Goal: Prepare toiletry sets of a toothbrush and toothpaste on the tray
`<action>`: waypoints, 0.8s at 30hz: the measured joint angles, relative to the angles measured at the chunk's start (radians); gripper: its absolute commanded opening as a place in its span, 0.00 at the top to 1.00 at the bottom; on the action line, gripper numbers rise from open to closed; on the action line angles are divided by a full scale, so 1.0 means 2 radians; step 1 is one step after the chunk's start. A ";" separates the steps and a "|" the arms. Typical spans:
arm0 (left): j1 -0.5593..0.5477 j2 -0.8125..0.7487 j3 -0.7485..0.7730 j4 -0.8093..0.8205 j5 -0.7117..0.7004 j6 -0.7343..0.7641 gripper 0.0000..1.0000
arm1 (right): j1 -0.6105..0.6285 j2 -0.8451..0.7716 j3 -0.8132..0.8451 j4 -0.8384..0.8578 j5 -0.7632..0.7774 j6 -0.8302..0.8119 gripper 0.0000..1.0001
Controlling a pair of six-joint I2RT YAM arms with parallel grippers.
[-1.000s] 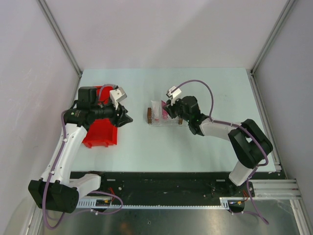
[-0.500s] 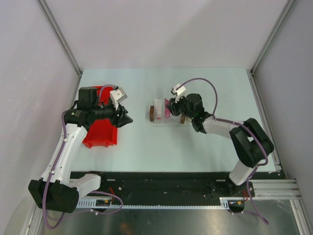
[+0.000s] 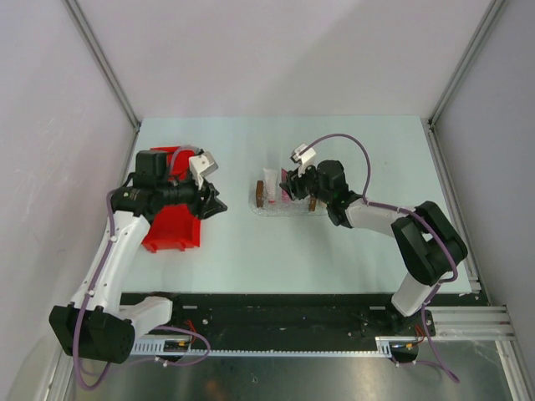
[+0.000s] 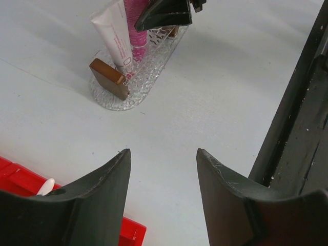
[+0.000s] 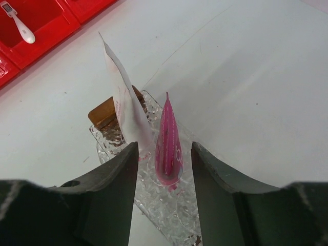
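Observation:
The clear tray [image 3: 298, 210] with a brown block at each short end sits mid-table. Two toothpaste tubes stand cap-down in it: a white one [image 5: 125, 110], leaning, and a magenta one [image 5: 169, 136]. My right gripper [image 5: 164, 146] is open, with a finger on each side of the magenta tube and a gap on both sides. In the top view it [image 3: 291, 185] hovers over the tray. A white toothbrush [image 5: 20, 25] lies in the red bin [image 5: 51, 23]. My left gripper [image 4: 163, 151] is open and empty, left of the tray [image 4: 136, 82] near the bin.
The red divided bin [image 3: 171, 227] lies at the table's left, under the left arm. A black rail [image 3: 284, 313] runs along the near edge. Grey walls enclose the table on the left, back and right.
My right gripper has opened and let go of the magenta tube, which now stands in the tray. It also shifted slightly right. The left arm has not moved.

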 measured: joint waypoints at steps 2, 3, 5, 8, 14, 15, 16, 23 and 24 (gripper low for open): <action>0.000 0.001 -0.001 0.000 0.000 0.002 0.41 | 0.000 0.000 0.000 0.000 0.000 0.000 0.47; 0.000 0.002 -0.002 0.000 0.000 0.002 0.42 | 0.000 0.000 0.000 0.000 0.000 0.000 0.46; 0.000 0.005 -0.002 0.000 0.000 0.004 0.42 | 0.000 0.000 0.000 0.000 0.000 0.000 0.43; 0.000 0.010 -0.002 0.001 -0.002 0.006 0.42 | 0.000 -0.003 0.000 -0.001 0.001 0.000 0.40; 0.000 0.028 -0.002 0.032 -0.025 -0.001 0.42 | 0.000 -0.030 0.000 -0.007 0.006 -0.001 0.37; 0.000 0.032 -0.002 0.039 -0.031 -0.004 0.42 | 0.000 -0.036 0.000 -0.008 0.007 -0.001 0.37; 0.000 0.037 -0.002 0.046 -0.038 -0.008 0.41 | 0.000 -0.041 0.000 -0.009 0.008 -0.001 0.37; 0.000 0.087 -0.002 0.111 -0.094 -0.047 0.42 | -0.002 -0.087 0.000 -0.039 0.014 -0.004 0.36; 0.000 0.095 -0.002 0.121 -0.102 -0.053 0.42 | -0.004 -0.098 0.000 -0.047 0.016 -0.006 0.36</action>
